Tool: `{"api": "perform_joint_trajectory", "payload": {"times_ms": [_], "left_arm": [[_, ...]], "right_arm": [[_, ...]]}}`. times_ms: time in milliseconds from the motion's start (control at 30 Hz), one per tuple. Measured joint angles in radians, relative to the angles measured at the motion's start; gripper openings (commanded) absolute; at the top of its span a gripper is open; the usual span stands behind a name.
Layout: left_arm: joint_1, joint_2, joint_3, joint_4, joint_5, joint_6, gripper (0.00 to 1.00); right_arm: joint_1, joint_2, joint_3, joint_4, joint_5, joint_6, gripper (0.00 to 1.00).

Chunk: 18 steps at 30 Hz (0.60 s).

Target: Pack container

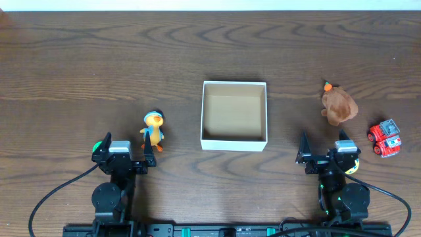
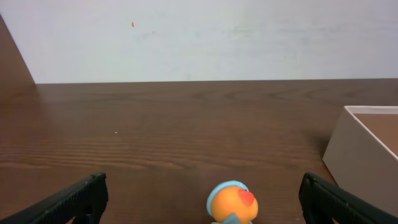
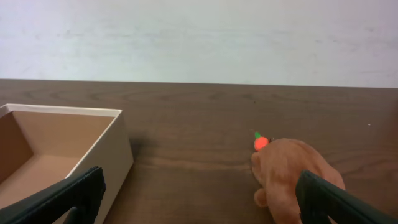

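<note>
The container (image 1: pixel 234 141) is a small square open box with white walls and a tan inside, at the table's middle. It also shows at the right of the left wrist view (image 2: pixel 360 152) and the left of the right wrist view (image 3: pixel 112 149). An orange duck toy with a blue cap (image 1: pixel 153 129) stands left of it, just ahead of my open left gripper (image 1: pixel 127 146); its head shows between the fingers (image 2: pixel 231 203). A brown plush toy with an orange tip (image 1: pixel 338 104) lies right of the box, ahead of my open right gripper (image 1: pixel 324 146), and appears in the right wrist view (image 3: pixel 289 174). Both grippers (image 2: pixel 202 199) (image 3: pixel 199 196) are empty.
A red and grey toy vehicle (image 1: pixel 385 139) lies at the far right, beside the right arm. Black cables loop from both grippers out to the sides and down to the front edge. A pale wall rises behind the table's far edge.
</note>
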<state>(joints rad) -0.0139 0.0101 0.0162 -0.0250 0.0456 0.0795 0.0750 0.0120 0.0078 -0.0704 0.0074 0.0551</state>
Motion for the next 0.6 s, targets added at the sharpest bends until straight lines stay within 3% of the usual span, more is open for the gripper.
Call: {"api": "perform_joint_trajectory", "payload": {"times_ms": [600], "left_arm": [[0.0,0.0,0.0,0.0,0.0,0.0,0.98]], "right_arm": [[0.0,0.001,0.0,0.0,-0.005,0.022,0.99]]}}
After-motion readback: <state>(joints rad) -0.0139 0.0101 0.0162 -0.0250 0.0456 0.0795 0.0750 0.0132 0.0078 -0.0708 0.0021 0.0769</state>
